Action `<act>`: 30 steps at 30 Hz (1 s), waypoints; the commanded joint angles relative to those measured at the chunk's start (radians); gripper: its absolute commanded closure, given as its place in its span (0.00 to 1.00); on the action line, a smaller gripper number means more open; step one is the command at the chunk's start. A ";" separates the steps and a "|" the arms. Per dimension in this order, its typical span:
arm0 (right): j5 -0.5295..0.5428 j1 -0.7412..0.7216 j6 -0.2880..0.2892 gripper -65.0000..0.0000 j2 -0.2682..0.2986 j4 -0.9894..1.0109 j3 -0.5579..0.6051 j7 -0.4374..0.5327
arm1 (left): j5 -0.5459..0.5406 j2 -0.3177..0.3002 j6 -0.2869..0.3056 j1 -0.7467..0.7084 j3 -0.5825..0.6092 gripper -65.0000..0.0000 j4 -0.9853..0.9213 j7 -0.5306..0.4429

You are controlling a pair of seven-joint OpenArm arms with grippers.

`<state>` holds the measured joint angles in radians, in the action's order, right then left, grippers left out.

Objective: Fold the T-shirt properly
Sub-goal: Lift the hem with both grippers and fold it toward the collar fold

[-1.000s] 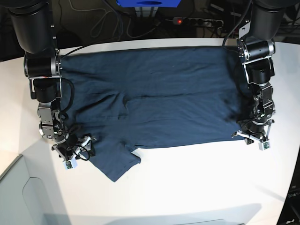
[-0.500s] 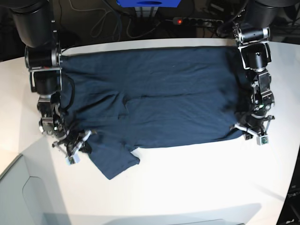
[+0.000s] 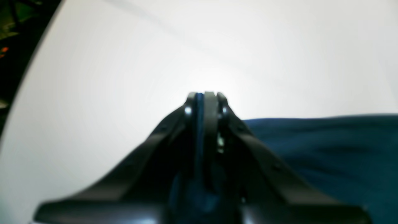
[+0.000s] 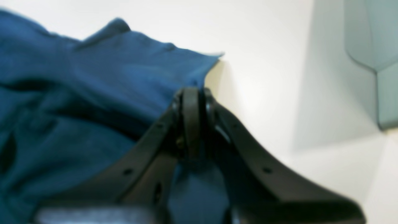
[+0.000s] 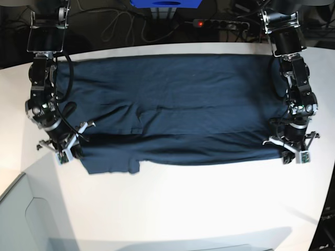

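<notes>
Your left gripper (image 5: 289, 150) and right gripper (image 5: 67, 150) each pinch the navy T-shirt's (image 5: 172, 104) lower corners.

Both wrist views blurred. T-shirt (image 5: 167, 104) label not visible; cloth edges hidden under left hand (image 5: 291, 148) and right hand (image 5: 62, 149).

One T-shirt (image 5: 172, 104) lies spread on one white counter (image 5: 209, 209). Two robot arms reach onto it: one left gripper (image 5: 291, 148) at the shirt's near corner on the base view's right, and one right gripper (image 5: 65, 149) at the shirt's near corner on that view's left. Each gripper has two fingers (image 3: 206, 102), pressed together on a fold of the shirt's cloth. Behind the counter's far edge sit one power strip (image 5: 222, 23) and one blue box (image 5: 166, 3).
</notes>
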<state>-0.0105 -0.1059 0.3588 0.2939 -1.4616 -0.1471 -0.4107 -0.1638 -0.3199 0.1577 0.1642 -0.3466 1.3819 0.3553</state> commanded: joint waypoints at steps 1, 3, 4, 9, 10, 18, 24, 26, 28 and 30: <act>0.014 -0.005 -0.001 1.00 0.012 -0.049 -0.022 0.039 | -0.007 0.000 -0.002 0.015 -0.018 1.00 0.035 -0.026; 0.016 0.036 0.003 1.00 0.012 -0.089 -0.053 0.039 | -0.007 0.005 0.000 -0.018 -0.055 1.00 0.055 -0.026; 0.016 0.062 0.003 1.00 0.012 -0.112 -0.067 0.039 | -0.007 0.009 0.000 -0.033 -0.067 1.00 0.066 -0.026; 0.016 0.145 0.003 1.00 0.012 -0.199 -0.108 0.040 | -0.007 0.014 0.000 -0.085 -0.082 1.00 0.103 -0.028; 0.016 0.156 0.004 1.00 0.011 -0.213 -0.108 0.040 | -0.007 0.020 0.000 -0.093 -0.085 1.00 0.110 -0.028; 0.016 0.249 0.004 1.00 0.014 -0.282 -0.108 0.042 | -0.007 0.071 0.000 -0.205 -0.148 1.00 0.242 -0.028; 0.017 0.300 0.004 1.00 0.014 -0.284 -0.108 0.043 | -0.007 0.089 0.000 -0.274 -0.150 1.00 0.297 -0.031; 0.019 0.311 0.004 1.00 0.014 -0.284 -0.108 0.045 | -0.007 0.092 0.000 -0.292 -0.150 1.00 0.307 -0.031; 0.019 0.317 0.004 1.00 0.012 -0.284 -0.108 0.045 | -0.007 0.094 0.000 -0.300 -0.150 1.00 0.307 -0.031; 0.017 0.318 0.004 0.99 0.011 -0.284 -0.105 0.040 | -0.007 0.095 0.000 -0.300 -0.150 1.00 0.304 -0.031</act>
<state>0.0006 0.2222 0.3614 0.2935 -1.7248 -0.2478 -0.3927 -0.1635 -0.2131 0.1612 -0.1478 -0.4923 1.6691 0.3565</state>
